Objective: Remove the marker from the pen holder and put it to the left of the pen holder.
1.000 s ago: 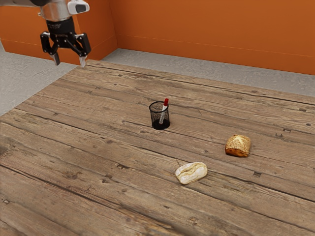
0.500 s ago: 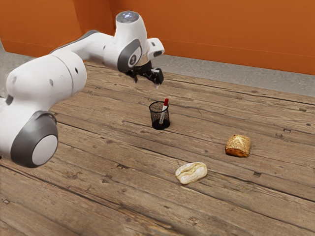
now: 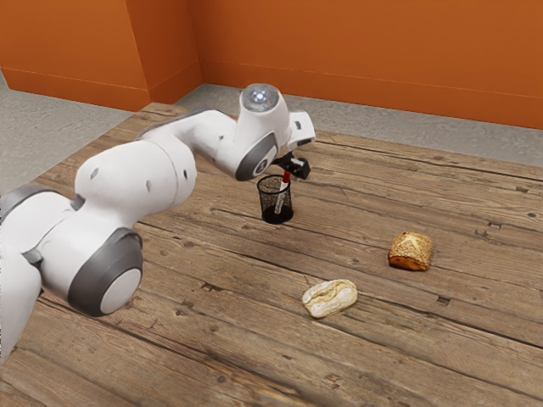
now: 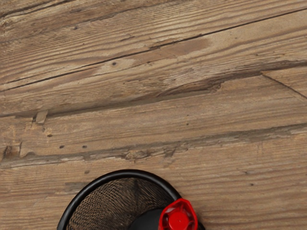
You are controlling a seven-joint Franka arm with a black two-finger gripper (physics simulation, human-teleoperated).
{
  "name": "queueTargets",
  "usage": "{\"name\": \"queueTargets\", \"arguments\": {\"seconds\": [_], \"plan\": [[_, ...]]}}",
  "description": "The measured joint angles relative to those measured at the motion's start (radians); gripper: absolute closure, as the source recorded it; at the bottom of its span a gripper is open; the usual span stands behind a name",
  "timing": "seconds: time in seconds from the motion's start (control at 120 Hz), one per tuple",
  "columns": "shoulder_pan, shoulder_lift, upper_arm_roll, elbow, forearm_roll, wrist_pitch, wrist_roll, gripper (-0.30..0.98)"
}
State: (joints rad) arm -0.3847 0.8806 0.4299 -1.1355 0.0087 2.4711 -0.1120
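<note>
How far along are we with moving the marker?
Approach looks nearly done: the tool is close to the red cap of the marker. I can't confirm a grip. The marker leans inside the pen holder, so lifting it out and placing it left remain.

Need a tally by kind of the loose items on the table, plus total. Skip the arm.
Pen holder: 1
Marker: 1
Bread loaves: 2
Total: 4
</note>
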Motion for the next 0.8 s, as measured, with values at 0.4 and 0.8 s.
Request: {"name": "queueTargets", "arguments": {"seconds": [0.4,0.8], "plan": [[-0.014,0.044,0.004,-0.009,0.197,0.064,-0.236,0.2],[-0.02,0.043,0.007,-0.015,0.204,0.075,-0.375,0.62]]}}
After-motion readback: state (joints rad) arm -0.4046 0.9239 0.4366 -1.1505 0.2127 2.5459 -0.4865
